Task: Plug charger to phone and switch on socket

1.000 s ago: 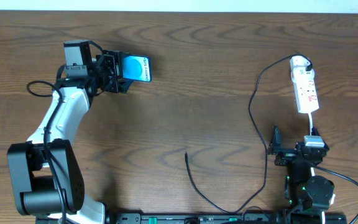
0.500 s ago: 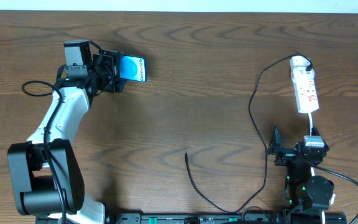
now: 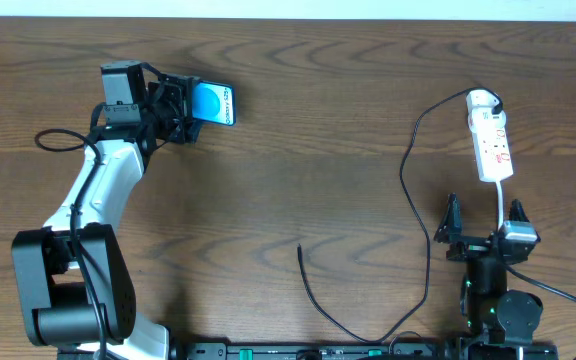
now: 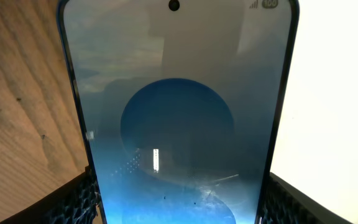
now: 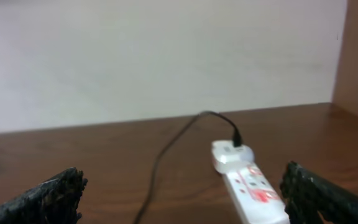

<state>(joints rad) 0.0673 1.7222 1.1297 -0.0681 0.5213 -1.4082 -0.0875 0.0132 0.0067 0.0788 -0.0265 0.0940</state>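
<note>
**Phone gripped at far left; charger and socket lying at right**

- Surface: brown wood grain; carries the socket and charger.
- Left pincer: far left, closed on the phone's lower end. In the left wrist view, black textured fingers press against both long edges.
- Phone: far left, blue screen showing, held in the left pincer. It appears tilted up off the surface, though the overhead view does not settle this. In the left wrist view the screen fills the middle of the frame, with a darker blue circle at its centre.
- Socket: far right, lying flat, rounded end farthest away, red markings on top; also seen in the right wrist view.
- Charger: thin black cable plugged into the socket's far end. It curves left, runs to the near edge, then loops back; its free end lies near centre, well apart from the phone.
- Right pincer: near right, just nearer than the socket, jaws spread wide with nothing between them.
</note>
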